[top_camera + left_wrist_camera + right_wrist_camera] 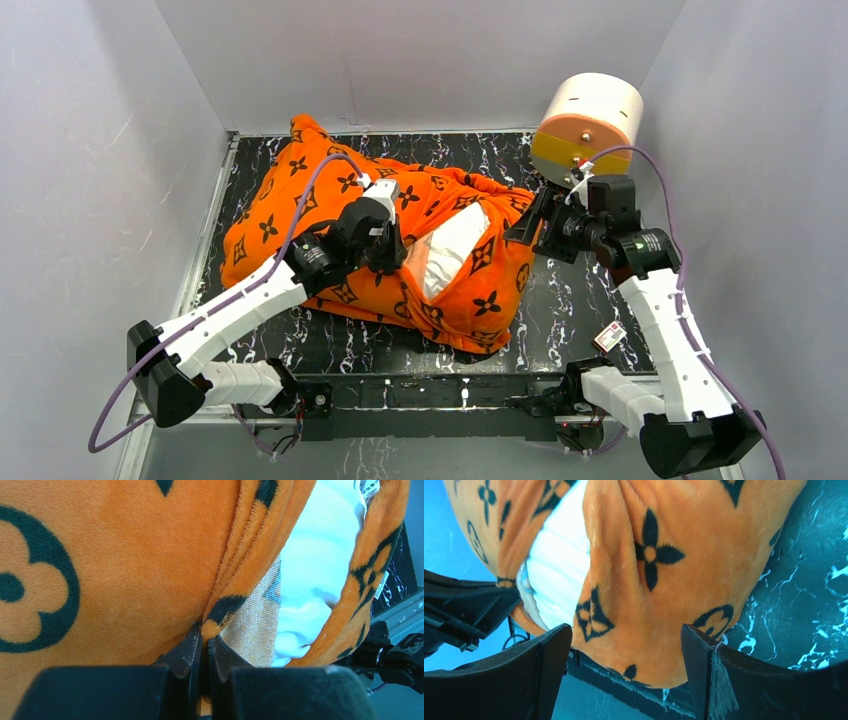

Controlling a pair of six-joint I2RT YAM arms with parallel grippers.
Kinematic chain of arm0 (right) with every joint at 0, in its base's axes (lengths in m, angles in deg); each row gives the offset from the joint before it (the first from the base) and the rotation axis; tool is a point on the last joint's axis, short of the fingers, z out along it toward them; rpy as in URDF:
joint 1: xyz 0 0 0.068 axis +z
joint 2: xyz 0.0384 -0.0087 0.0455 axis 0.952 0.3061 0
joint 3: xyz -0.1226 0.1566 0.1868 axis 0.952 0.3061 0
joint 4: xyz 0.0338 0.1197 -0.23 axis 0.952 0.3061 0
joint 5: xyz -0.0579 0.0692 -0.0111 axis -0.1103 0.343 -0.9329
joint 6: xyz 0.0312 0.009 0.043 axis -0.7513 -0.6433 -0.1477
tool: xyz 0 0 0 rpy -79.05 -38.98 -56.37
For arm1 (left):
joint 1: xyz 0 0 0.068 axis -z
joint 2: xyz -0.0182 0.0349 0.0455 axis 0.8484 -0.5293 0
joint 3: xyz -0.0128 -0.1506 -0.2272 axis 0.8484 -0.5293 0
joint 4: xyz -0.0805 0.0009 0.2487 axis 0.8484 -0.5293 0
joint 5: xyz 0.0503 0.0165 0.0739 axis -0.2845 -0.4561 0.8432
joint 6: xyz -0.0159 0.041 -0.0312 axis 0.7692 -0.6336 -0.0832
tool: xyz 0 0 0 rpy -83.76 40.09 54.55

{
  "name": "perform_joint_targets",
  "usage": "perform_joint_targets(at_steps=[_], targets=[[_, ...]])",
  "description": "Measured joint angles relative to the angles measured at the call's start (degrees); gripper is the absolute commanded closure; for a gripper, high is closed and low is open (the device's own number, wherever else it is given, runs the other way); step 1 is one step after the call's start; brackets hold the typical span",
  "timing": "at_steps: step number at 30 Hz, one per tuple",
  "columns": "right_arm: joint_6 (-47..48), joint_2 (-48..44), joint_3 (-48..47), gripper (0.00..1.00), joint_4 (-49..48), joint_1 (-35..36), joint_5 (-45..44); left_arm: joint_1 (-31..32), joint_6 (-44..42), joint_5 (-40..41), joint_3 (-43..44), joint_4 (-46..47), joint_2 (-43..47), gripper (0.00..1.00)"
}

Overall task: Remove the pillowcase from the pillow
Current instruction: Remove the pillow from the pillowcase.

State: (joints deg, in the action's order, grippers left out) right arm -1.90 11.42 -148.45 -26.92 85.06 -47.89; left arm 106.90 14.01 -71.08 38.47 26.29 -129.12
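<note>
The orange pillowcase [300,205] with black motifs lies across the black marbled table and still covers most of the white pillow [450,250]. The pillow shows through the case's open slit near the middle. My left gripper [390,258] is shut on the hem of the pillowcase [115,565] at the left edge of the opening, with the pillow [315,570] showing just to the right of its jaws [205,637]. My right gripper [530,228] is open at the right end of the pillow. The pillowcase [674,580] fills the space ahead of its spread fingers [626,640], and the pillow [559,575] shows to the left.
A white-and-orange round drum [588,118] stands at the back right, just behind the right arm. White walls [100,150] close in the left, back and right. A black rail [430,390] runs along the front edge of the table [570,300]. A small tag [609,336] lies on the table beside the right arm.
</note>
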Motion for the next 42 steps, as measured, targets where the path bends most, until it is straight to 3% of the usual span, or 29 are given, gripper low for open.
perform_joint_targets(at_steps=[4,8,12,13,19,22,25,28,34,37,42], targets=[[-2.1,1.5,0.7,0.18,1.5,5.0,-1.7,0.0,0.2,-0.1,-0.8,0.8,0.0,1.0],[-6.1,9.2,-4.1,0.16,6.1,22.3,-15.3,0.0,0.4,-0.5,-0.8,0.9,0.0,1.0],[-10.7,19.0,-12.7,0.07,10.4,37.0,-31.3,0.0,0.6,-0.7,-0.8,0.9,0.0,1.0],[-11.6,20.3,-13.8,0.02,11.3,38.5,-33.9,0.0,0.7,-0.7,-0.8,0.8,0.0,1.0],[-19.3,20.3,-13.4,0.01,11.9,39.6,-43.8,0.0,1.2,-0.7,-0.8,0.8,0.5,1.0],[-21.1,14.8,-5.9,0.01,5.4,39.6,-45.0,0.0,1.5,-0.7,-1.2,0.9,1.3,1.0],[-20.9,6.1,4.9,0.18,-2.4,39.5,-43.6,0.0,1.5,-0.7,-1.4,0.6,1.6,1.0],[-21.8,3.0,6.3,0.6,-2.2,38.2,-43.0,0.0,1.5,-0.6,-1.4,0.4,1.6,1.0],[-25.6,6.2,1.6,0.96,6.4,37.3,-48.7,0.0,1.9,2.5,-0.7,-1.9,1.2,1.0],[-26.3,4.3,4.8,1.0,7.0,32.8,-47.5,-1.9,2.1,4.3,-0.1,-4.3,1.1,1.0],[-23.6,-3.3,14.2,1.0,-0.7,17.7,-33.8,-13.1,0.4,-1.9,-1.2,-5.7,4.8,1.0]])
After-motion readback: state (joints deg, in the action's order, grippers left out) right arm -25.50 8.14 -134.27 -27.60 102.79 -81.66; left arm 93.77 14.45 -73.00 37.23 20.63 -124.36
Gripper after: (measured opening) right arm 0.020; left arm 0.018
